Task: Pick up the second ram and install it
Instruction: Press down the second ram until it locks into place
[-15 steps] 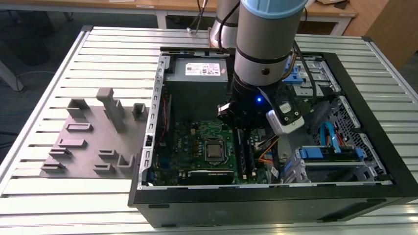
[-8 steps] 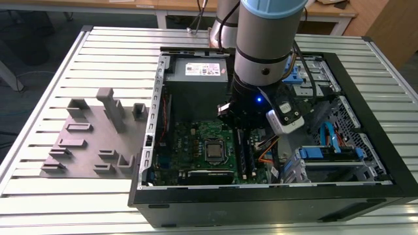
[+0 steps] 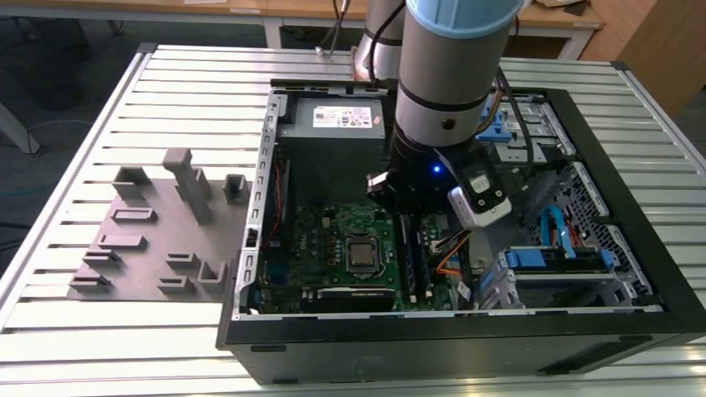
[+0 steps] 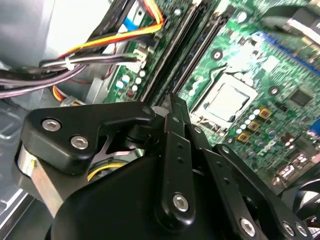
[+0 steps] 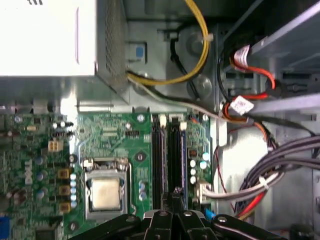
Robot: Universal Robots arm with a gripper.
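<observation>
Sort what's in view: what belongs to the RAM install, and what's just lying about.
Belongs to the job:
- claw, low over the memory slots
- memory slots
- motherboard

Just lying about:
- grey fixture plate, outside the case
- power supply
- processor socket
- cable bundle
- blue drive bay

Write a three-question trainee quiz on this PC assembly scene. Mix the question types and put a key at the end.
1. True or false: the gripper is inside the open computer case, above the motherboard.
2. In the first wrist view, the gripper is nearest to: A) the processor socket, B) the memory slots, C) the yellow cable.
3. In the exterior view, on which side of the case does the grey fixture plate lie?
Key: 1 true; 2 B; 3 the exterior view's left.
</observation>
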